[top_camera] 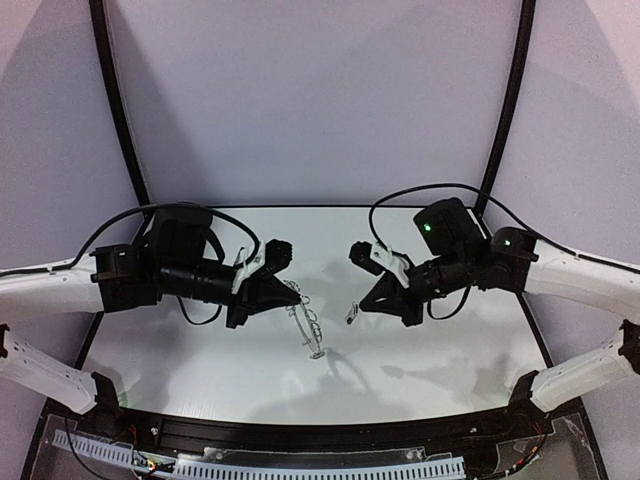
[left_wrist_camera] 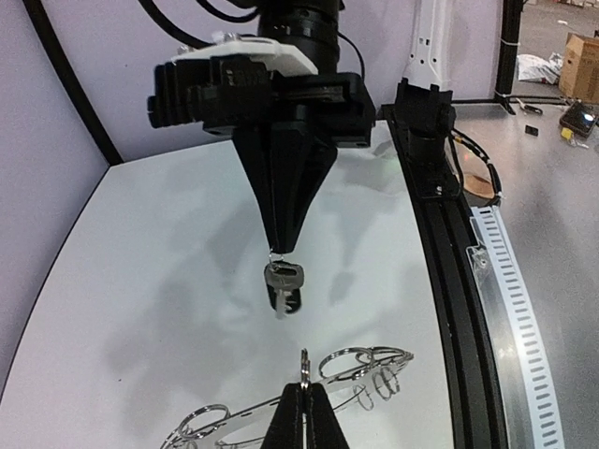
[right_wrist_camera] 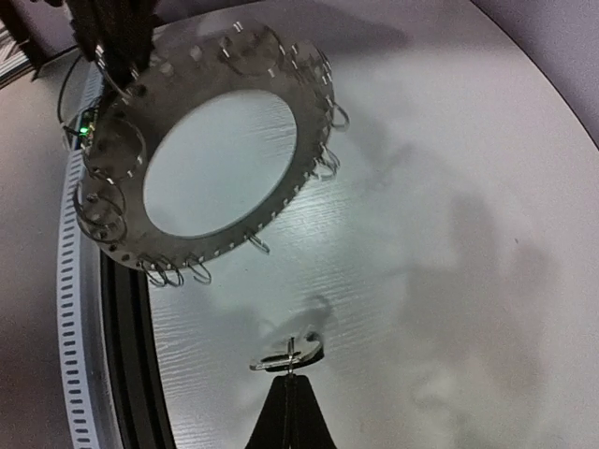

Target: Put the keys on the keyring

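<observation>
Dark-grey flat metal ring, doughnut-shaped with a wide centre hole and a fringe of small wire loops round its rim, the keyring (right_wrist_camera: 112,215) sits about mid-table, held up on edge. From above it shows only as a thin slanting line. Whether its lower edge touches the white table (top_camera: 430,350) I cannot tell.

At roughly 11 o'clock on that line, the left gripper (top_camera: 288,290) has its claw closed tight on the rim. Gripping at the rim leaves the hole and most of the loops free, and turns the broad face toward the other arm.

At about 3 o'clock from the ring, near but apart, hangs the small grey metal key (left_wrist_camera: 284,283). The right gripper (left_wrist_camera: 280,251) has its claw pinched fully shut on the little metal loop at the key's top, so the blade dangles below the fingertips. Holding it by the loop makes sense to me, since that loop has to meet one of the rim's wire loops.

From the right wrist view, the ring's face fills the upper left at about 10 o'clock from the fingertips, with bare table between the two. I would say the threading has not begun. The two arms look set face to face for it. Closing the gap will want care, because the rim loops are fine and crowded and the hanging key could swing.
</observation>
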Motion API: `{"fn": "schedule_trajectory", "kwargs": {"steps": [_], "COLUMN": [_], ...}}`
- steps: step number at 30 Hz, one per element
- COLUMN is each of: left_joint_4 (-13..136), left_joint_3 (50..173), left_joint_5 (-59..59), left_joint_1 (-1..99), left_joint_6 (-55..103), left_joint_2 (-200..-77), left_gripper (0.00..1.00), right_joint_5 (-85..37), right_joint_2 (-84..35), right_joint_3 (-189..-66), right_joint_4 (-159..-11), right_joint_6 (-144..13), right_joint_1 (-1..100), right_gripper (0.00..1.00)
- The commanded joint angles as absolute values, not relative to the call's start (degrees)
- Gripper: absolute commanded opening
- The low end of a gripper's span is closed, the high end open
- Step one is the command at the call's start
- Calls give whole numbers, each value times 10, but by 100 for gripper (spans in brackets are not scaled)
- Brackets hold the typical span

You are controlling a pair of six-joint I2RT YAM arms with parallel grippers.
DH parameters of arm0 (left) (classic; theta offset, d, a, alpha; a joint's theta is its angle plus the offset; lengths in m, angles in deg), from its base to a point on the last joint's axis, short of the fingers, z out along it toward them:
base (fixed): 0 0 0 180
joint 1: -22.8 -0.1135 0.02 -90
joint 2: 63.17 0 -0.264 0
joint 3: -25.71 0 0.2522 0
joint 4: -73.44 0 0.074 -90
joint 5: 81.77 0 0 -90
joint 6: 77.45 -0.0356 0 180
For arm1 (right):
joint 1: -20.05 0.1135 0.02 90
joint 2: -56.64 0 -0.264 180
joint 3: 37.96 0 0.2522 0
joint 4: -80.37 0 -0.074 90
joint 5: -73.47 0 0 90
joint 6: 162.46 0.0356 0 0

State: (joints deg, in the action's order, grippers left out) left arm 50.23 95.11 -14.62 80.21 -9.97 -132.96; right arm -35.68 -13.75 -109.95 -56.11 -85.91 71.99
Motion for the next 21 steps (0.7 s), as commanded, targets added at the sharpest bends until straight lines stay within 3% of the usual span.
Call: {"fn": "schedule_trajectory", "kwargs": {"steps": [1,12,21], "left_joint_4": [414,370,408], "left_joint_3": [991,1037,1042], "left_joint_5": [-145,-186,-217], "left_joint_1": [804,804,804], "left_joint_6": [-129,-123,-116], "left_joint_2": [-1349,-1375,-1384], "left_gripper": [1,1,1], "right_joint_5": [-458,-540,-444], "right_joint_2": [-184,-177,-189], "right_joint_3": [-1176,-1201,-1214], "right_joint_4": [-469,-520,-530], "right_joint_6": [-976,-1053,-1097], "right_joint_1": [724,734,776], "right_gripper": [0,0,0]}}
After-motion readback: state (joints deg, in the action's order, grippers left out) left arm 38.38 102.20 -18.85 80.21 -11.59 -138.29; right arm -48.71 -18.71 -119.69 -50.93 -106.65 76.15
